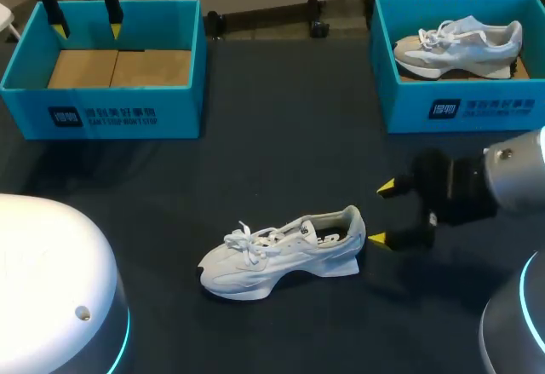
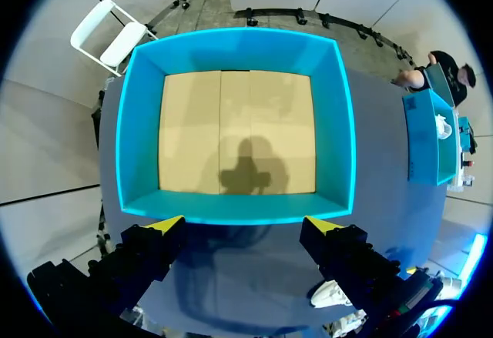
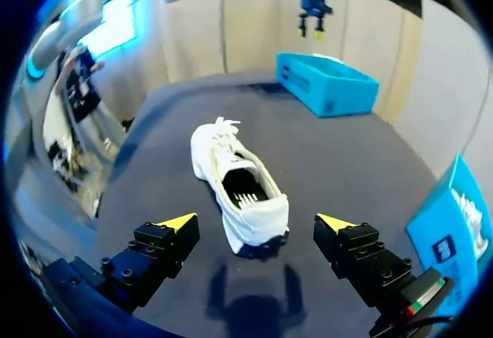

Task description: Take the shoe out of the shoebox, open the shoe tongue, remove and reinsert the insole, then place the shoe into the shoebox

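standing upright on the counter [image 1: 281, 135], the white shoe [image 1: 281, 250] has its heel toward the right gripper [image 1: 382, 213], whose fingers are spread apart, grasping nothing. the left gripper [image 1: 87, 26] hangs over the left shoebox [image 1: 102, 114], fingers released.

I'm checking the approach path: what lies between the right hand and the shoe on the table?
Nothing: only a short strip of bare table separates the open right hand from the heel of the shoe, clearest in the head view.
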Tool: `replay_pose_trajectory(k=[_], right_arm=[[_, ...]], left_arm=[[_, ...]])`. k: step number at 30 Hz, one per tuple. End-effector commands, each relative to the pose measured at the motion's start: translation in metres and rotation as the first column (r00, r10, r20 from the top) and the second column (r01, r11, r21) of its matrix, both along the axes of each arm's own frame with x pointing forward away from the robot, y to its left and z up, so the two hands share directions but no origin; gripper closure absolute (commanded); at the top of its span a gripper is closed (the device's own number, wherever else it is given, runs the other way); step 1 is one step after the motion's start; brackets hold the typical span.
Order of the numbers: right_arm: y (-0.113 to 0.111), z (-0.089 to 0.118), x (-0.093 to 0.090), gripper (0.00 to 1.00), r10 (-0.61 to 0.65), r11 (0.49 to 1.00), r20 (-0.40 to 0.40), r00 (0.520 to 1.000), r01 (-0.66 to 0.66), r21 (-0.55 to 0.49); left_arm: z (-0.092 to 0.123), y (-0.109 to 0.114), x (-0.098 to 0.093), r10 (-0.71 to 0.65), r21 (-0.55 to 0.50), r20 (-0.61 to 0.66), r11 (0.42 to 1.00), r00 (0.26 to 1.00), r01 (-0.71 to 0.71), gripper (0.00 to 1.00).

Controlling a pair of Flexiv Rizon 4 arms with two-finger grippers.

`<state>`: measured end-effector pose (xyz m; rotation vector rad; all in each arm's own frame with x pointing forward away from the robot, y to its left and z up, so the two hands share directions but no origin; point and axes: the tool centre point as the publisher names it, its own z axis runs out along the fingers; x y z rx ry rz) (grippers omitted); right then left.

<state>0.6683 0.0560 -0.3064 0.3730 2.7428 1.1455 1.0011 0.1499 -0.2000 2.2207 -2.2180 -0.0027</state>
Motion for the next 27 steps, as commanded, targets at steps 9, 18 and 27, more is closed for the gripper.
replay_pose_trajectory(k=[9,18,27], right_arm=[[-0.052,-0.018,0.018,0.0,0.142,0.969,0.061,0.988,-0.151,0.193],[-0.08,-0.037,0.027,0.0,0.148,0.943,0.165,0.975,-0.189,0.274],[-0.093,-0.064,0.036,0.0,0.117,0.934,0.114,0.987,-0.148,0.326]], left_arm=[[0.0,0.0,0.0,-0.001,0.0,0.001,1.0,1.0,0.001,0.0],[0.0,0.0,0.0,-0.001,0.0,0.001,1.0,1.0,0.001,0.0],[0.0,0.0,0.0,-0.001,0.0,0.001,1.0,1.0,0.001,0.0]])
